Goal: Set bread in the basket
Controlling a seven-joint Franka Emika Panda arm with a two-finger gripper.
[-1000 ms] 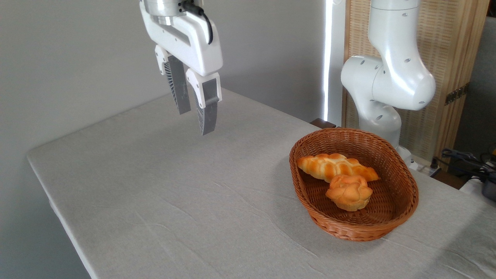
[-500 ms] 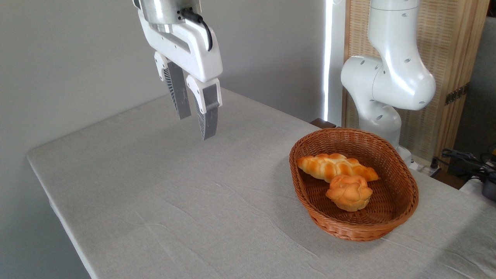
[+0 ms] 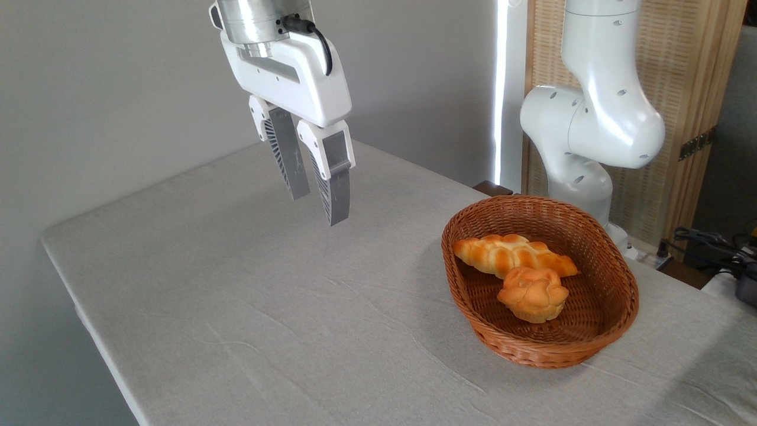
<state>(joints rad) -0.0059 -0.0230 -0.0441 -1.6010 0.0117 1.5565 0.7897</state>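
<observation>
Grey-clothed table [image 3: 266,307] otherwise bare | basket [image 3: 615,278] right of centre, braided loaf [image 3: 508,253] inside | bread [image 3: 533,293] already in basket, touching loaf | gripper [image 3: 319,207] upper left, jaws fully open, empty, shifted right and lower since half a second ago | you can mark task done.
</observation>
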